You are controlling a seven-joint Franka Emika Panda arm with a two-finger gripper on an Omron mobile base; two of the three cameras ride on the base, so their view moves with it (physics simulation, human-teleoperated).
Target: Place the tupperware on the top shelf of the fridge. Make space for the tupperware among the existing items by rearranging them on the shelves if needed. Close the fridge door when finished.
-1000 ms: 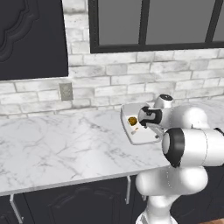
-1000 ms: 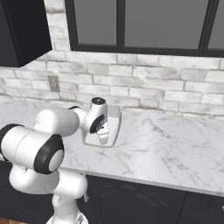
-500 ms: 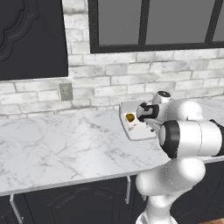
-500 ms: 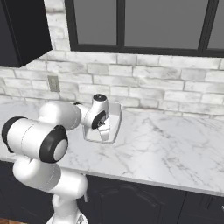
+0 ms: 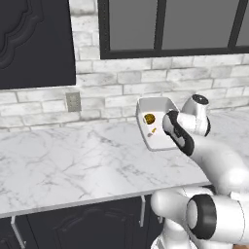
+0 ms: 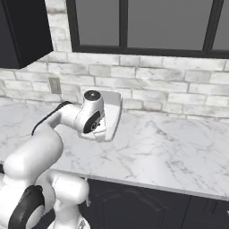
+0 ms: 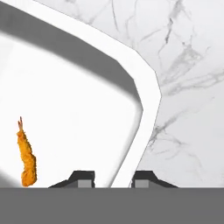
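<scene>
The tupperware (image 5: 154, 121) is a white shallow tub, raised off the marble counter (image 5: 73, 155) and tipped so its open side faces the left base camera. A brown lump (image 5: 149, 118) and a small orange piece (image 5: 153, 130) lie inside it. My gripper (image 5: 168, 132) is shut on the tub's right rim. In the hand view the two fingertips (image 7: 83, 177) stand either side of the white rim (image 7: 140, 100), with an orange food piece (image 7: 26, 157) on the tub floor. From the right, the tupperware (image 6: 112, 112) shows its open inside behind the gripper (image 6: 102, 133). The fridge, its shelves and its door are out of view.
A white brick wall with a dark-framed window (image 5: 170, 29) runs behind the counter. A wall socket (image 5: 73, 101) sits at the left, under a dark upper cabinet (image 5: 34, 44). Bare marble (image 6: 170, 147) stretches to both sides of the tub. Dark cabinet fronts lie below.
The gripper stayed shut on the tub's rim. The tub, already held off the counter before, is now tilted further.
</scene>
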